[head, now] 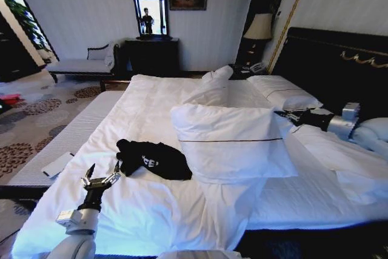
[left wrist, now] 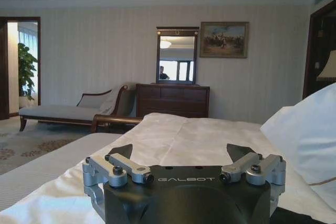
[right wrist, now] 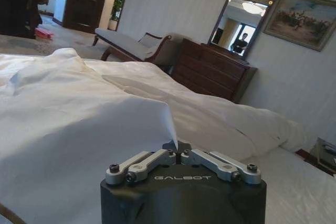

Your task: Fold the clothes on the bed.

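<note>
Left pincer (head: 102, 176) poised fingers apart just beside the crumpled black soft-fabric T-shirt with white lettering (head: 153, 159), apparently lined up for a first grasp. Right pincer (head: 284, 113) pinched together on a corner of the large white piped pillow (head: 233, 141), seemingly to clear folding room. Shirt bunched on the white-duveted, dark-framed bed (head: 157, 213) near its foot, long axis running crosswise, from pincer toward pillow.

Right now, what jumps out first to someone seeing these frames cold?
The crumpled black T-shirt stands out dark against the white bed, near its front edge beside a big pillow. The left gripper hovers open just short of it; the right gripper is pinched shut at that pillow's corner.
</note>
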